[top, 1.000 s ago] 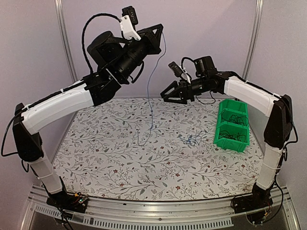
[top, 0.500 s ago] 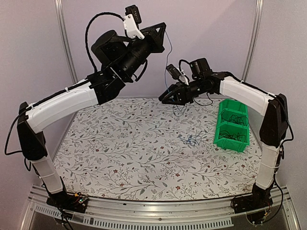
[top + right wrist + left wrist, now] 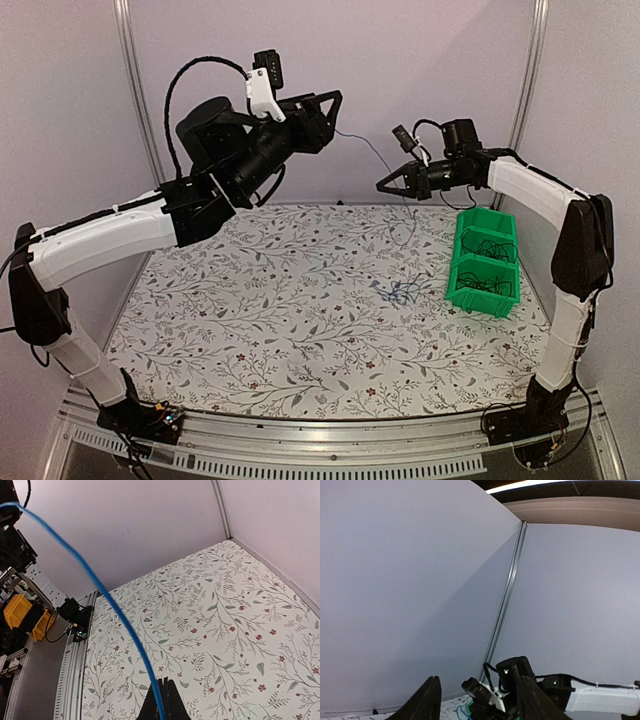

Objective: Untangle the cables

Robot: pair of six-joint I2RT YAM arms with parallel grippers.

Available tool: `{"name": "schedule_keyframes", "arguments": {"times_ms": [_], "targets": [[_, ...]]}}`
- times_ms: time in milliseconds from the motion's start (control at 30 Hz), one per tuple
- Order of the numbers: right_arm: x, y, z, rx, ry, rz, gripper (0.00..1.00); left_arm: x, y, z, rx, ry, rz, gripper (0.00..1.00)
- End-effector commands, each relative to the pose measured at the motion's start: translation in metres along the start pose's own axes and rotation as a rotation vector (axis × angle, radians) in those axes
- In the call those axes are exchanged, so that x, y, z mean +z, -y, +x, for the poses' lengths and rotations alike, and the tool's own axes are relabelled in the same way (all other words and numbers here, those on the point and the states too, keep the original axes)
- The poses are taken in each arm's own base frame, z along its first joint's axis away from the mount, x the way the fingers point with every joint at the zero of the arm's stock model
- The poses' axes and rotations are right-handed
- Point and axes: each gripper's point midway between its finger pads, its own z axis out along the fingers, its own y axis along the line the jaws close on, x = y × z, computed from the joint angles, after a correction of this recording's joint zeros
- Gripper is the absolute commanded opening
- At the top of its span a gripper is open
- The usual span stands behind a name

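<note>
A thin blue cable point(image 3: 360, 148) stretches through the air from beside my left gripper point(image 3: 332, 108) to my right gripper point(image 3: 384, 186), then hangs below it. In the right wrist view the blue cable point(image 3: 115, 610) arcs from the upper left into my right gripper point(image 3: 162, 700), whose jaws are shut on it. The left gripper point(image 3: 480, 705) stands open with nothing between its fingers point(image 3: 427, 700). Whether the cable still touches it I cannot tell. A small bluish tangle of cables point(image 3: 403, 292) lies on the floral table.
A green three-compartment bin point(image 3: 462, 292) sits at the table's right side, with black cables point(image 3: 488, 245) in it. Both arms are raised high over the back half of the table. Grey walls and a metal post point(image 3: 505, 605) close the rear.
My right gripper has shut on the blue cable and drawn back to the right. My left gripper has opened and moved lower. The cable no longer dangles to the table.
</note>
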Motion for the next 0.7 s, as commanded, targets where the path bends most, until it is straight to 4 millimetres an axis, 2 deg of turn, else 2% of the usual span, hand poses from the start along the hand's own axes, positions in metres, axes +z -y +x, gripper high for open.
{"name": "schedule_keyframes", "arguments": {"times_ms": [0, 100, 200, 367, 400, 500, 667], "targets": [[-0.066, 0.038, -0.013, -0.030, 0.029, 0.233, 0.00, -0.023, -0.018, 0.011, 0.009, -0.062, -0.070, 0.59], [-0.108, 0.078, -0.005, -0.010, 0.019, 0.393, 0.00, -0.033, -0.024, 0.019, -0.003, -0.090, -0.085, 0.60], [-0.153, 0.118, 0.007, -0.002, -0.006, 0.557, 0.00, -0.034, -0.024, 0.026, -0.007, -0.115, -0.085, 0.60], [-0.235, 0.166, 0.020, 0.018, 0.008, 0.749, 0.00, -0.030, -0.021, 0.031, -0.015, -0.129, -0.068, 0.59], [-0.246, 0.172, 0.022, 0.022, 0.014, 0.771, 0.00, -0.029, -0.020, 0.031, -0.016, -0.130, -0.064, 0.59], [-0.273, 0.193, 0.036, 0.053, 0.023, 0.820, 0.00, -0.027, -0.016, 0.034, -0.018, -0.138, -0.050, 0.59], [-0.290, 0.219, 0.063, 0.090, -0.004, 0.870, 0.00, -0.024, -0.014, 0.039, -0.019, -0.150, -0.040, 0.59]]}}
